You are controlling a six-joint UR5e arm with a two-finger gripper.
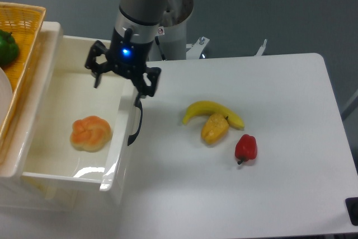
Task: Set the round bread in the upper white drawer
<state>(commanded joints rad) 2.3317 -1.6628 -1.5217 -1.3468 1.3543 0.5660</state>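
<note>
The round bread (90, 134), a knotted bun with a golden-orange top, lies on the floor of the upper white drawer (45, 177), toward its front. The drawer is pulled out, and its black curved handle (136, 126) faces right. My gripper (117, 90) hangs open and empty above the drawer's right wall, up and to the right of the bun, with a blue light glowing on its wrist.
A woven yellow basket (22, 32) holding a green pepper (6, 47) stands at the far left. On the white table lie a banana (210, 110), a yellow-orange pointed fruit (215, 128) and a red pepper (246, 148). The arm's base (168, 26) stands behind.
</note>
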